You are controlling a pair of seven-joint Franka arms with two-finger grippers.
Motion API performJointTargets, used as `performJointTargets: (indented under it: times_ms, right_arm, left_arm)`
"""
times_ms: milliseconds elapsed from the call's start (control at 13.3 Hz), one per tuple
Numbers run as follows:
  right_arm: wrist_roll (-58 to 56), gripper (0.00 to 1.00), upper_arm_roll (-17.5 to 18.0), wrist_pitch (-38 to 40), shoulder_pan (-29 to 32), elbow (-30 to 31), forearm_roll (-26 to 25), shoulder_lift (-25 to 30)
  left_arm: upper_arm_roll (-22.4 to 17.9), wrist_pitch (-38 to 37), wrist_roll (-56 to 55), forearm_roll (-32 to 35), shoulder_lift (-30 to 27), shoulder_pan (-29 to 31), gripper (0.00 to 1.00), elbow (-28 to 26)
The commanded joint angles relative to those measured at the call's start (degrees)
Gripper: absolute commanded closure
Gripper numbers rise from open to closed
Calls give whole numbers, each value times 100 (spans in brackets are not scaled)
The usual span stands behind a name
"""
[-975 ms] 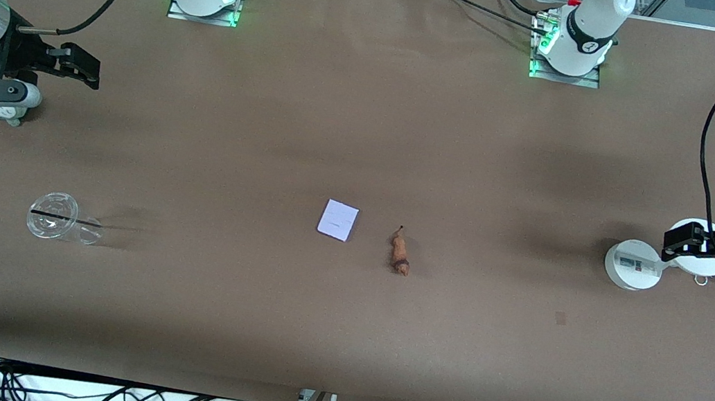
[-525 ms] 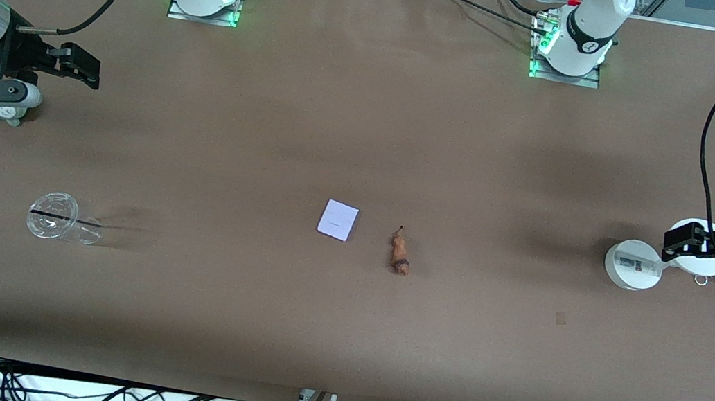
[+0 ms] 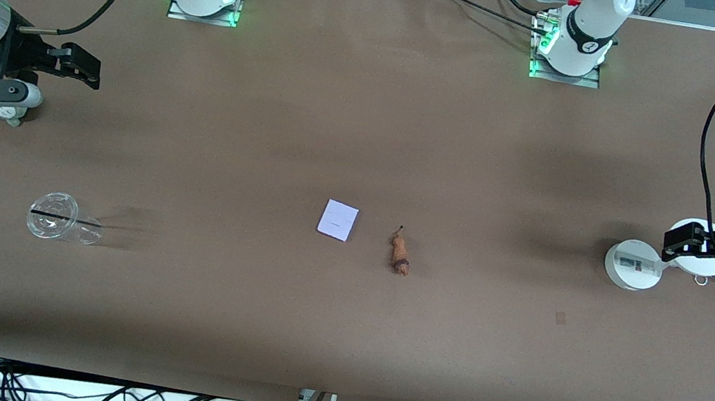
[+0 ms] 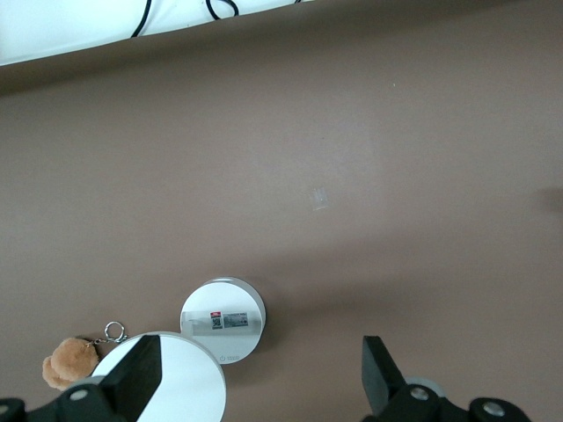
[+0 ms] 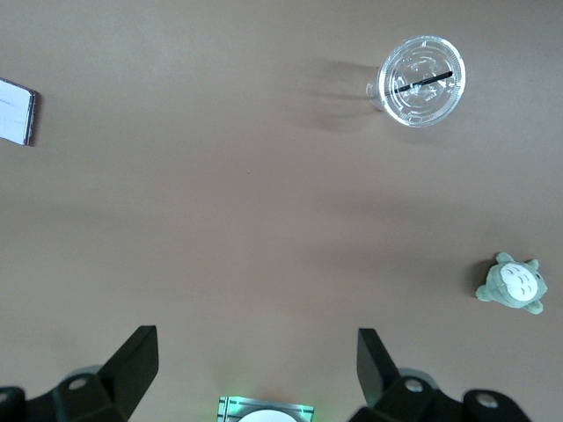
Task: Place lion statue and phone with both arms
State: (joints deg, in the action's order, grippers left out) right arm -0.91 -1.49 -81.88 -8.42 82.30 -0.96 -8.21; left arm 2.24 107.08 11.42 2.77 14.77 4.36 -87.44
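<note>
The lion statue point(image 3: 400, 254) lies on the brown table near its middle, tail toward the bases. The phone point(image 3: 338, 219) lies flat beside it, toward the right arm's end; a part of it shows in the right wrist view point(image 5: 16, 112). My right gripper point(image 3: 90, 70) hangs open and empty at the right arm's end of the table, well away from both; its jaws stand wide apart in the right wrist view point(image 5: 253, 365). My left gripper point(image 3: 673, 245) hangs open and empty over the white round stand point(image 3: 633, 265) at the left arm's end, jaws wide apart point(image 4: 255, 378).
A clear plastic cup point(image 3: 54, 224) with a black straw stands near the right arm's end, also in the right wrist view point(image 5: 420, 81). A grey-green plush point(image 5: 513, 284) lies under the right hand. The stand's disc top point(image 4: 167, 382) and a brown plush point(image 4: 70, 363) lie below the left gripper.
</note>
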Motion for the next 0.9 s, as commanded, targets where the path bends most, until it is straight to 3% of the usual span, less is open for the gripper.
performJointTargets:
  times_ms: [0,825]
  right_arm:
    - [-50,0,61,23,60,-100,8,-23]
    - [-226,0,61,14,69,-100,8,-23]
  left_arm:
    - [5,-3,-34,-66,-70,21,0,-10]
    - [5,-11,-26,-58,-114,12,0,-10]
